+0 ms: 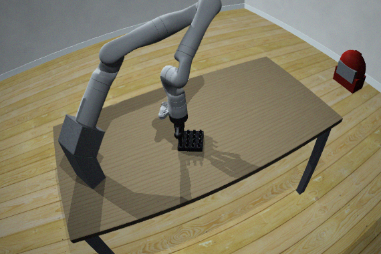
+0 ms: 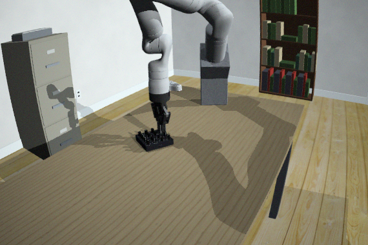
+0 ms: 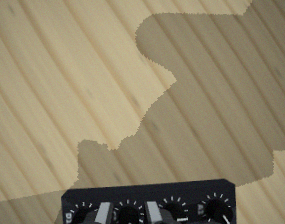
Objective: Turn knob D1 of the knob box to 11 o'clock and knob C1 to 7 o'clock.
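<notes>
While low at the knob box (image 1: 190, 140), fingers slightly apart astride one knob (image 3: 128, 216), no pinch.

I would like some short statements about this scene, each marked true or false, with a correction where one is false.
1. The black square knob box stands on the brown wooden table. True.
2. The gripper hangs over the middle of the box. False: it is over a row at one edge.
3. A red domed object lies on the table. False: the red domed object sits on the floor by the wall.
4. In the wrist view, two grey fingers stand on either side of one black knob. True.
</notes>
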Controlling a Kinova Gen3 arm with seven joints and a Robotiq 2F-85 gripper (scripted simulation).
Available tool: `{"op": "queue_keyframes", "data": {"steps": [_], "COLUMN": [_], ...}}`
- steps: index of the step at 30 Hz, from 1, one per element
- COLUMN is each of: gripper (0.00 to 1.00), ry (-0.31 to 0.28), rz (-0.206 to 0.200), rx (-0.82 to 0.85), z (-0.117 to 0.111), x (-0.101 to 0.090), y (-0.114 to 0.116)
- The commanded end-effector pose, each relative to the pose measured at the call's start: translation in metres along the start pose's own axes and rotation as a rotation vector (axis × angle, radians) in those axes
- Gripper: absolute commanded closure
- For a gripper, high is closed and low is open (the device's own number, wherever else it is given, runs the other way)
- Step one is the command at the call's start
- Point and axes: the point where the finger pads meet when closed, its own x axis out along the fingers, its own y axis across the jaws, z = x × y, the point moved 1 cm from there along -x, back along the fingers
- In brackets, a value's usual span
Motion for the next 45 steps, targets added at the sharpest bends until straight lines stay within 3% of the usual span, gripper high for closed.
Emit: {"op": "queue_keyframes", "data": {"steps": [1,4,5,45], "gripper": [0.81,0.81,0.92,0.92], "ry": [-0.001,-0.001,-0.001,-0.001], "rz": [0.000,0.000,0.000,0.000], "rx": [0.000,0.000,0.000,-0.002], "z": [0.0003,0.0003,0.0003,0.0003], "x": [-0.0003,-0.0003,-0.0003,-0.0003], "y": [-0.0001,-0.0001,-0.0001,-0.0001]}}
